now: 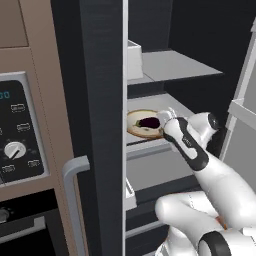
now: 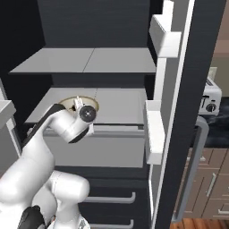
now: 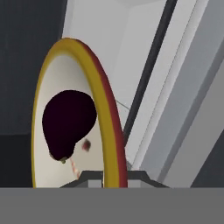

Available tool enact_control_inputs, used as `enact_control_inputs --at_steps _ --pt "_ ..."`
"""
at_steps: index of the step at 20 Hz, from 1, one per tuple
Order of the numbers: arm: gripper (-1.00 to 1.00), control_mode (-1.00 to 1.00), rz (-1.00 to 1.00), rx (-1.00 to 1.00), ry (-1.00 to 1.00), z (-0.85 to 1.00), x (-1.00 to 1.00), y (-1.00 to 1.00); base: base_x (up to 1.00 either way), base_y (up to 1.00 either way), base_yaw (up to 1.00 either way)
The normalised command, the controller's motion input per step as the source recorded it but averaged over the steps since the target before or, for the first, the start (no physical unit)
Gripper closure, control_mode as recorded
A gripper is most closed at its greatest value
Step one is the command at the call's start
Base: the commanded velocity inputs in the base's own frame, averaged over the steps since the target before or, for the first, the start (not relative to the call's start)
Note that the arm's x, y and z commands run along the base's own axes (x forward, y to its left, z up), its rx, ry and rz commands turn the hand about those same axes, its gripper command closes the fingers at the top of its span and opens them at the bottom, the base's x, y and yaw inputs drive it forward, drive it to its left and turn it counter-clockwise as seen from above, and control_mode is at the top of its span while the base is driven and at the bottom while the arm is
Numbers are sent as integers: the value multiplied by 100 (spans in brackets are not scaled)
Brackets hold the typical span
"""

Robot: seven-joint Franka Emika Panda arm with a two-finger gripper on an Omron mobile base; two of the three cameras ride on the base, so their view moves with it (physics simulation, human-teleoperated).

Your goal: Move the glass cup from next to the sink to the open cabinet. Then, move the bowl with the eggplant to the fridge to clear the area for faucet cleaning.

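Gripper (image 1: 166, 119) is clamping the bowl (image 1: 142, 125) rim near the fridge shelf (image 2: 118, 105) front edge; early release risks tipping, spilling the eggplant (image 1: 147, 122).

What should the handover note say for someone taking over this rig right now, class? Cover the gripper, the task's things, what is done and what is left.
Gripper: at the near rim of the bowl, apparently shut on it; the fingertips are hard to see.
Bowl: held over the fridge's middle shelf, the eggplant inside.
Done: bowl is in the fridge.
Left: set the bowl down fully on the shelf, let go and pull the arm out. The glass cup can't be checked from here.
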Motion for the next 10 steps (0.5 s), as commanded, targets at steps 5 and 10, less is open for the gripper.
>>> enact_control_inputs --at_steps 5,10 --pt "100 -100 0 0 3 -1 74 -3 0 0 0" --pt "100 -100 0 0 7 -2 73 -10 0 0 0"
